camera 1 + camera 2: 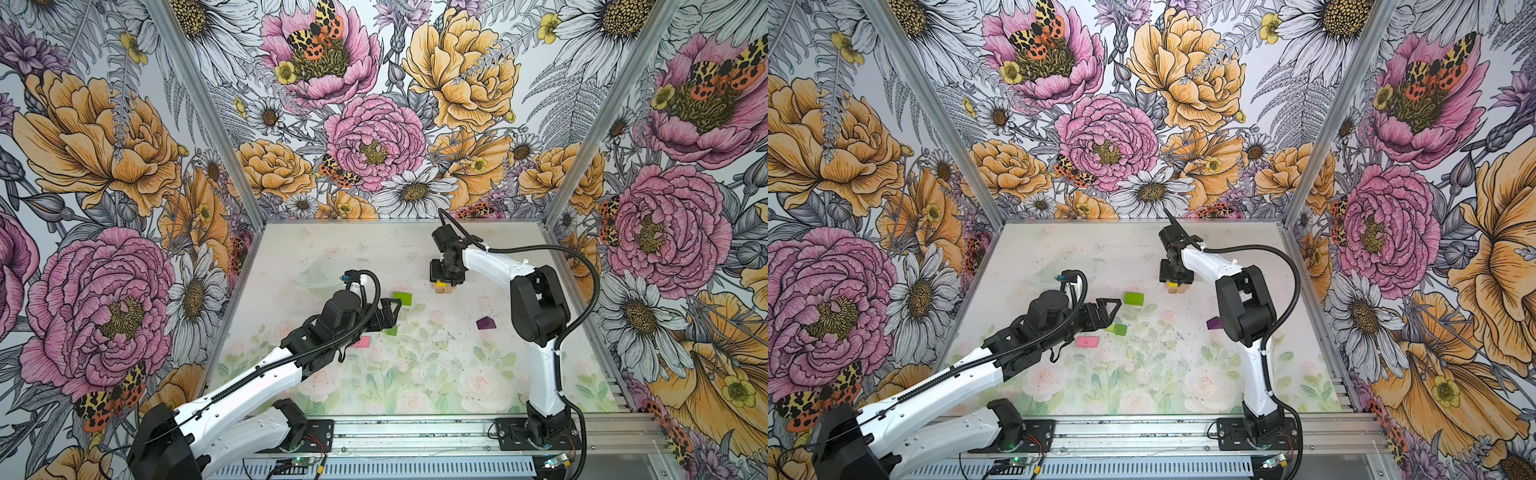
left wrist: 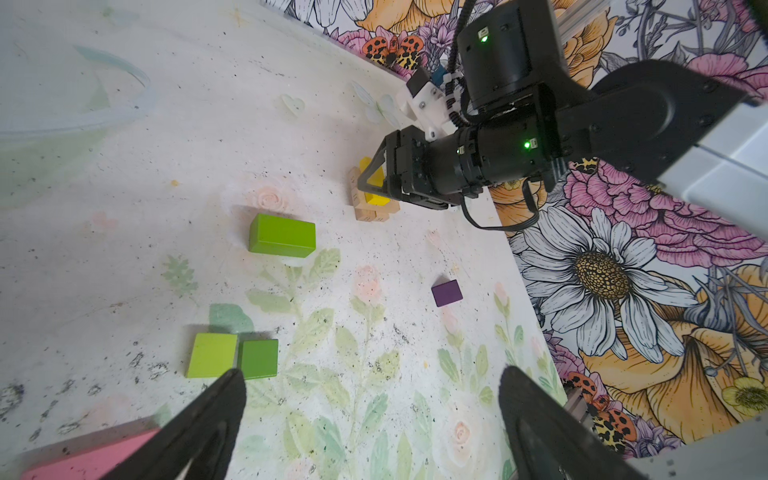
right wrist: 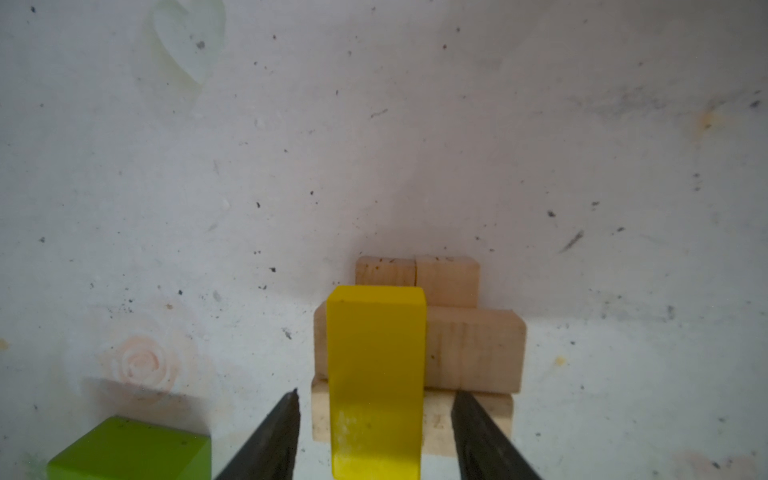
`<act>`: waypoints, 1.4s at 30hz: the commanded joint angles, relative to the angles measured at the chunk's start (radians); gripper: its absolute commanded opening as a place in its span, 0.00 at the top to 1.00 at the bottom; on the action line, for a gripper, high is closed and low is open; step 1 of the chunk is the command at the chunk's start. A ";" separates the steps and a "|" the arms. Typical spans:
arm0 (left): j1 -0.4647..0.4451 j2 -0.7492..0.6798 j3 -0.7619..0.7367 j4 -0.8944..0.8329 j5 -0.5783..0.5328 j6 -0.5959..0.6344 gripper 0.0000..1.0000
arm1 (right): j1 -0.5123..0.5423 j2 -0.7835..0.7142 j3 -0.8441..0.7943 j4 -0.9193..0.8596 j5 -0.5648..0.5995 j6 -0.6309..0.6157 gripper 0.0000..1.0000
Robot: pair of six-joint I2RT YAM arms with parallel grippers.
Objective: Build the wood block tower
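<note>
- The left gripper [image 2: 371,374] hangs well above the table with its jaws wide apart and nothing between them. It points toward the loose blocks, so I judge that it waits its turn to fetch one.
- The pink oblong [image 1: 1087,341] lies flat on the table, just below this gripper and partly under its arm in a top view. It is not yet part of the tower.
- The two green cubes [image 2: 212,355] sit side by side and touch each other, close to one left finger. They are loose on the table (the one is paler than the other).
- The lime brick [image 2: 282,240] lies flat alone, between the cubes and the tower and apart from both.
- The tan oblongs [image 3: 473,349] make the tower's base at the back of the table. They seem to be laid in two crossing layers, which gives a broad and steady foot.
- The yellow oblong [image 3: 376,374] lies flat on the upper tan layer, toward one side. I guess the free place beside it is for a partner, perhaps the pink one.
- The right gripper [image 3: 376,394] stands directly over the yellow oblong. Its jaws are parted, with a visible gap at each side of the block, so the block rests on the tower by itself.
- The purple peaked piece [image 1: 486,323] lies loose beside the right arm, well apart from the tower. By its shape, it probably goes on last.
</note>
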 commanded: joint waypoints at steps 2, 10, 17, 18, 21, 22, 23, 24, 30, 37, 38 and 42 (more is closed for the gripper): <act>0.007 -0.046 -0.010 -0.027 -0.011 0.010 0.03 | -0.010 -0.098 0.005 -0.018 0.024 -0.012 0.38; -0.002 -0.154 -0.054 -0.086 -0.034 -0.004 0.03 | -0.003 -0.258 -0.107 -0.020 0.022 -0.008 0.38; -0.041 -0.266 -0.104 -0.154 -0.076 -0.021 0.02 | 0.029 -0.393 -0.240 -0.018 0.032 0.003 0.39; -0.052 -0.281 -0.116 -0.161 -0.088 -0.023 0.02 | 0.040 -0.412 -0.262 -0.018 0.036 0.006 0.39; -0.083 -0.319 -0.151 -0.202 -0.120 -0.045 0.02 | 0.069 -0.463 -0.326 -0.011 0.043 0.017 0.39; -0.095 -0.336 -0.169 -0.212 -0.128 -0.061 0.02 | 0.082 -0.482 -0.349 -0.005 0.045 0.022 0.39; -0.109 -0.353 -0.184 -0.216 -0.134 -0.075 0.02 | 0.093 -0.497 -0.368 0.000 0.045 0.024 0.39; -0.129 -0.376 -0.199 -0.222 -0.144 -0.093 0.03 | 0.107 -0.516 -0.386 0.004 0.049 0.030 0.39; -0.247 -0.525 -0.262 -0.321 -0.285 -0.196 0.04 | 0.186 -0.592 -0.484 0.060 0.012 0.061 0.39; -0.305 -0.660 -0.334 -0.389 -0.351 -0.294 0.06 | 0.257 -0.589 -0.509 0.122 -0.045 0.054 0.43; -0.305 -0.673 -0.342 -0.395 -0.354 -0.304 0.06 | 0.260 -0.585 -0.505 0.125 -0.052 0.052 0.43; -0.305 -0.691 -0.355 -0.424 -0.363 -0.331 0.07 | 0.264 -0.570 -0.488 0.134 -0.065 0.046 0.43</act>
